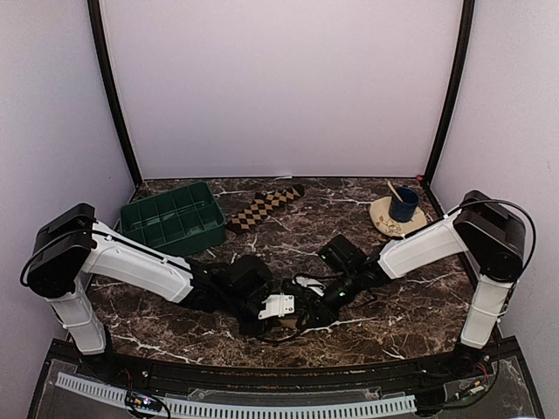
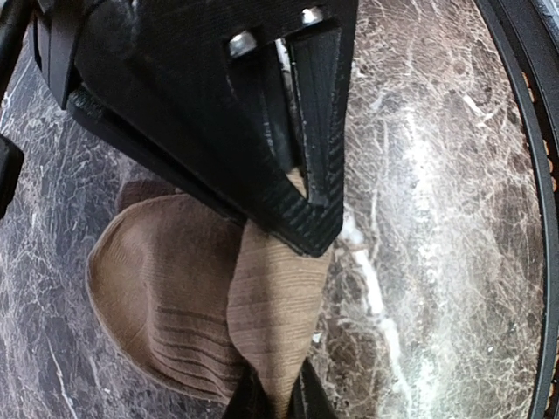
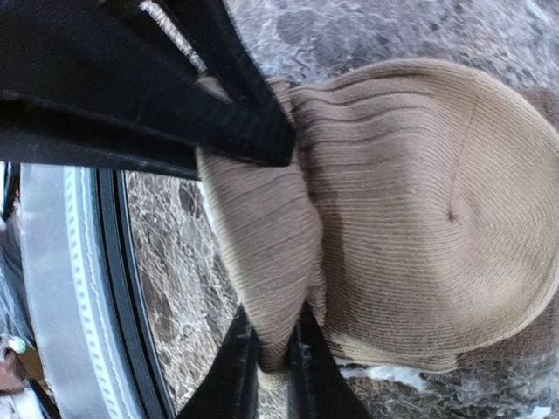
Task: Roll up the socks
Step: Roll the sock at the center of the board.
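Two clamps on one fold: left gripper point(image 2: 301, 205) and right gripper point(image 3: 262, 131) are both pinching the ribbed tan sock point(image 2: 166, 288), which is bunching into a rounded knit mound, lower centre overhead. Diamond-checkered sock point(image 1: 262, 208) is lying flat, upper centre, beside the compartmented green tray point(image 1: 203, 237).

The dark marble table point(image 1: 410, 305) carries a green tray point(image 1: 192, 243), a checkered sock point(image 1: 262, 209), a tan sock point(image 2: 166, 288) and a plate point(image 1: 390, 229).

You have a tan sock point(image 3: 419, 201) with fine ribbing, a brown-and-black diamond-checkered sock point(image 1: 262, 208), a dark green tray point(image 1: 188, 245) and a blue cup point(image 1: 404, 206) on a white-veined dark marble table point(image 1: 341, 202).
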